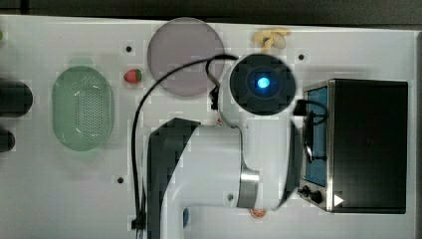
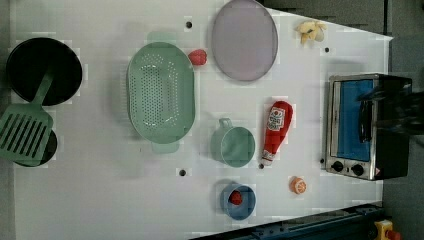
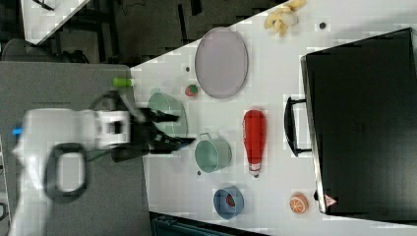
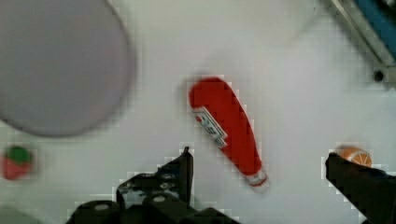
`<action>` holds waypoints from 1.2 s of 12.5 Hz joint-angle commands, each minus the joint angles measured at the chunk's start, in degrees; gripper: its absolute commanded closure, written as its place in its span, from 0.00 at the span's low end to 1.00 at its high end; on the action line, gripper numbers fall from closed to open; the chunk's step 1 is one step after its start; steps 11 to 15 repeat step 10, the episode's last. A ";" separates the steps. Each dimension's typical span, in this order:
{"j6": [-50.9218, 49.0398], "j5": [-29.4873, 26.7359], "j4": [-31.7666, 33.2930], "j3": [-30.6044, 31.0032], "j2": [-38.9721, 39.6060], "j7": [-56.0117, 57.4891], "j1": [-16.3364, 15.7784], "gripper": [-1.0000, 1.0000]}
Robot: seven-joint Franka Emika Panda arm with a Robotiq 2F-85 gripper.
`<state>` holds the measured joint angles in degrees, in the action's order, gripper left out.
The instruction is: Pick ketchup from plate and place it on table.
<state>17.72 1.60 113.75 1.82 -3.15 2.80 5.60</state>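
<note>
Ketchup [image 2: 276, 131] lying flat on the table [image 2: 100, 200], off the plate [image 2: 244, 39], centre-right of the left view, white cap toward lower frame. Just right of the green cup [image 2: 233, 145], left of the toaster oven [image 2: 367, 125], clear of both. Plate well above it at top centre, bare.

Right view: same bottle [image 3: 254, 139] mid-frame, lying flat between green cup [image 3: 212, 153] and oven handle [image 3: 291, 125]. Gripper [image 3: 183, 130] at centre-left, fingers spread wide, nothing between them, raised off the table, not touching the bottle.

Wrist view: ketchup [image 4: 228, 128] mid-frame, lying diagonal, cap toward lower right. One finger [image 4: 180, 170] at lower centre, other finger at lower right corner; bottle's cap end falls in the gap between them, no contact. Plate [image 4: 56, 65] upper left, strawberry [image 4: 16, 162] lower left, orange slice [image 4: 355, 155] by the far finger.

Top view: arm body covering centre frame; plate [image 1: 181, 45] top centre, strawberry [image 1: 133, 75] left of it, green basket [image 1: 83, 107] at left, banana peel [image 1: 270, 38] top right of centre.

Left view extras: blue dish [image 2: 238, 201] with small red item, bottom centre; black pan [image 2: 44, 70] and green spatula [image 2: 24, 132] at far left.
</note>
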 commanded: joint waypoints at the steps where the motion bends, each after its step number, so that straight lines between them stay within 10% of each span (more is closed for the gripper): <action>1: -4.87 -0.60 -6.97 0.09 -0.62 -3.68 0.20 0.00; 15: -15.39 -0.59 -11.95 0.77 -0.41 -3.27 -0.30 0.00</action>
